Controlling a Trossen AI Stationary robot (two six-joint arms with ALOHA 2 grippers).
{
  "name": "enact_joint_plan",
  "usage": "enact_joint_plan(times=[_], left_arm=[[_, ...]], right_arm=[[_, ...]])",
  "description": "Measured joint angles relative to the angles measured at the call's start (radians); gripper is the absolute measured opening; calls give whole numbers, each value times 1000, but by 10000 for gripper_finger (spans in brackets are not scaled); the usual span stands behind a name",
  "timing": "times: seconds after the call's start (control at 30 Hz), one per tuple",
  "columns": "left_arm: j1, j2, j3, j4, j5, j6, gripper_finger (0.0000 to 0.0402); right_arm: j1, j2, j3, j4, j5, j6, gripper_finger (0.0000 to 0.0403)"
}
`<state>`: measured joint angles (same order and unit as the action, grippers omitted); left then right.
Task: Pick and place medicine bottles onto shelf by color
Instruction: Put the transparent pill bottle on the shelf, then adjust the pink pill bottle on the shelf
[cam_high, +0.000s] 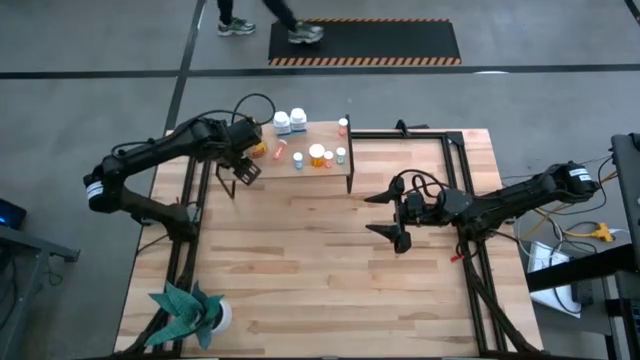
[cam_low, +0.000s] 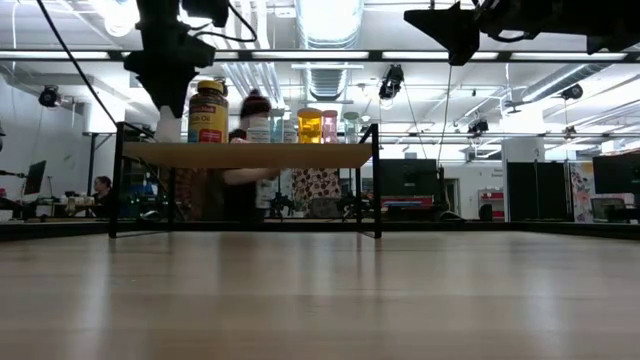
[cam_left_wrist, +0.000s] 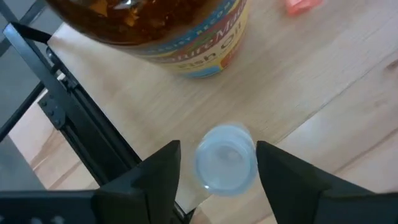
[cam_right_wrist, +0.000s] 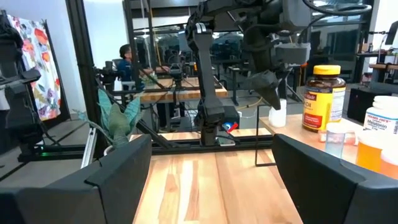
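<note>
Left gripper (cam_left_wrist: 214, 168) above the shelf's (cam_high: 325, 176) left end, fingers spread either side of a small pale-blue bottle (cam_left_wrist: 225, 160) without touching, bottle upright beside the upright amber jar (cam_left_wrist: 177, 34), right gripper (cam_high: 398, 213) open, hovering mid-table

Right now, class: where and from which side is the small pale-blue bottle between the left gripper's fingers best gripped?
Grip the small pale-blue bottle across its round cap, from straight above. It stands upright on the shelf, the left gripper open astride it; the amber jar crowds one side.
</note>
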<state>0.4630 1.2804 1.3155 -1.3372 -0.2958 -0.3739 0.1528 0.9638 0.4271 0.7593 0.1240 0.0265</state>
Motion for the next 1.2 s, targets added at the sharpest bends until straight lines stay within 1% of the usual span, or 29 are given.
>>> enact_joint_plan(times=[0.13, 0.27, 0.4, 0.47, 0.53, 0.63, 0.8, 0.87, 1.0, 1.2], left_arm=[[9, 0, 3, 2, -1, 22, 197], [9, -6, 29, -15, -27, 52, 199], [9, -12, 64, -16, -27, 66, 200], [7, -13, 94, -14, -16, 53, 200], [-3, -13, 123, -2, 17, 17, 200], [-50, -12, 130, 97, 47, -17, 200], [-178, 26, 88, 334, 54, -11, 200], [-211, 58, 73, 390, 18, -11, 197], [-219, 131, 73, 386, -118, -19, 186], [-188, 204, 72, 386, -158, -32, 173]], right_arm=[[0, 0, 0, 0, 0, 0, 325], [0, 0, 0, 0, 0, 8, 325], [0, 0, 0, 0, 0, 16, 325], [0, 0, 0, 0, 0, 17, 325], [0, 0, 0, 0, 0, 16, 325], [0, 0, 0, -1, 0, 16, 325], [0, 0, 0, -15, 0, 8, 325], [0, 0, 0, -29, 0, 6, 325], [0, 0, -1, -31, 0, -1, 325], [0, -1, -1, -45, 0, -1, 325]])
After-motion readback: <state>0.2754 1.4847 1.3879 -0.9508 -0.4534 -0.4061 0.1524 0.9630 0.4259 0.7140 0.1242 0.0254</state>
